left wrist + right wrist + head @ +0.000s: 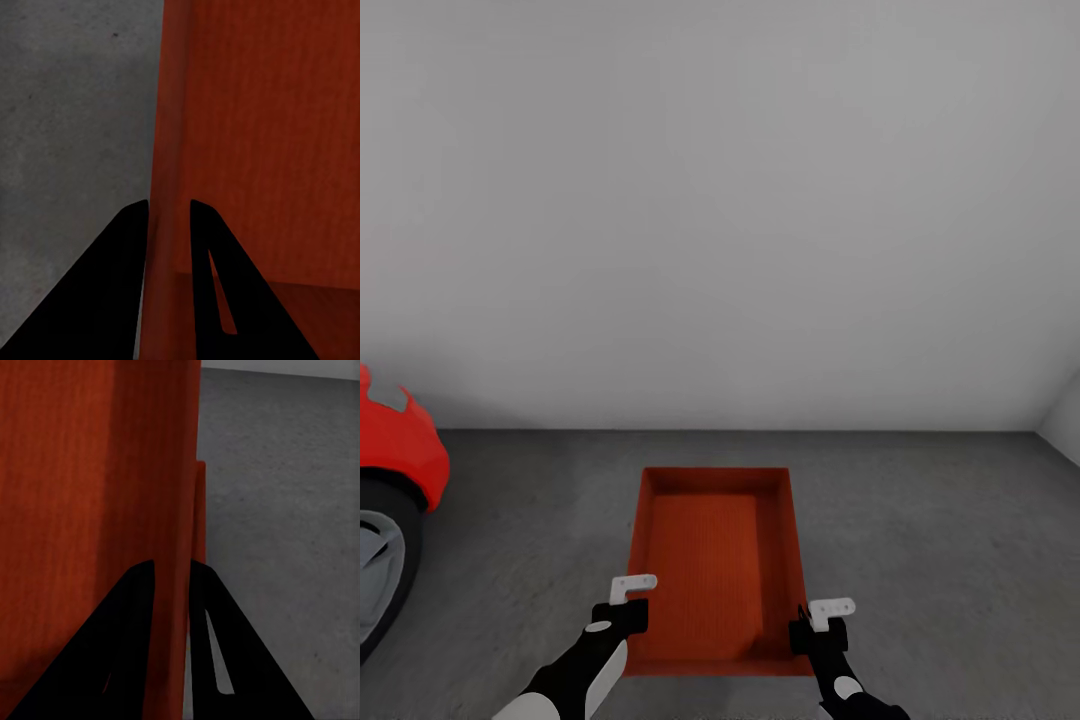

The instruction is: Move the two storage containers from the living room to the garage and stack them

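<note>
Head view first: red-orange storage container sits low in the centre of the frame over the dark grey floor, the left gripper at its left wall and the right gripper at its right wall. A red car shows at the left edge, a plain grey wall above.

Left wrist view — the black fingers are nearly closed, pinching the container's thin wall.

Right wrist view — the fingers likewise clamp the other wall, with concrete beyond.
</note>
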You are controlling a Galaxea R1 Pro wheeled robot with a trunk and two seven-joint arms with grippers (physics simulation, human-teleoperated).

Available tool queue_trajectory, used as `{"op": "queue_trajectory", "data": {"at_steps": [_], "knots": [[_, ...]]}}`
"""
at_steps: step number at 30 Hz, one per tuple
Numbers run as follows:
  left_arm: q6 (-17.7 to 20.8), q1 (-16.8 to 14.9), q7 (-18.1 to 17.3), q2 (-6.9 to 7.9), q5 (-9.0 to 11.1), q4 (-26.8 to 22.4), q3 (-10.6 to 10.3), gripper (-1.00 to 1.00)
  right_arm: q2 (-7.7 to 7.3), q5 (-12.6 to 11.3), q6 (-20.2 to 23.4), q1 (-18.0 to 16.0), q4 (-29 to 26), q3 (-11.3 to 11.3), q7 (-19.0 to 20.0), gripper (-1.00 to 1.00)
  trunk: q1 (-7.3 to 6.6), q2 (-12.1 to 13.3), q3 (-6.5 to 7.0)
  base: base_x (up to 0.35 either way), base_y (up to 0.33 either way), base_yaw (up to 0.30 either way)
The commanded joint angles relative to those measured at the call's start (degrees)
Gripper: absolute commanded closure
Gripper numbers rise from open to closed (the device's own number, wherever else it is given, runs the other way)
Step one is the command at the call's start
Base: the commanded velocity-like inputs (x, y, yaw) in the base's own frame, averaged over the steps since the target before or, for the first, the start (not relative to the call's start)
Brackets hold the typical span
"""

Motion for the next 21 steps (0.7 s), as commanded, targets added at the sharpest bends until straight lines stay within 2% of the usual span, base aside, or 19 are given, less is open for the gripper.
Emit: {"op": "queue_trajectory", "data": {"at_steps": [1, 15, 21], "knots": [[0.3, 0.0, 0.9, 0.28, 0.5, 0.9, -0.6, 1.00, -0.51, -0.6, -3.8, -0.1, -0.1, -0.8, -3.4, 1.00, 0.01, -0.1, -0.16, 0.000, 0.000, 0.000], [0.3, 0.0, 0.9, 0.28, 0.5, 0.9, -0.6, 1.00, -0.49, -0.6, -3.8, -0.1, -0.1, -0.8, -3.4, 1.00, 0.01, -0.1, -0.91, 0.002, 0.000, 0.000], [0.3, 0.0, 0.9, 0.28, 0.4, 0.9, -0.6, 1.00, -0.47, -0.6, -3.8, -0.1, -0.1, -0.8, -3.4, 1.00, 0.01, -0.1, -0.91, 0.126, 0.000, 0.000]]}}
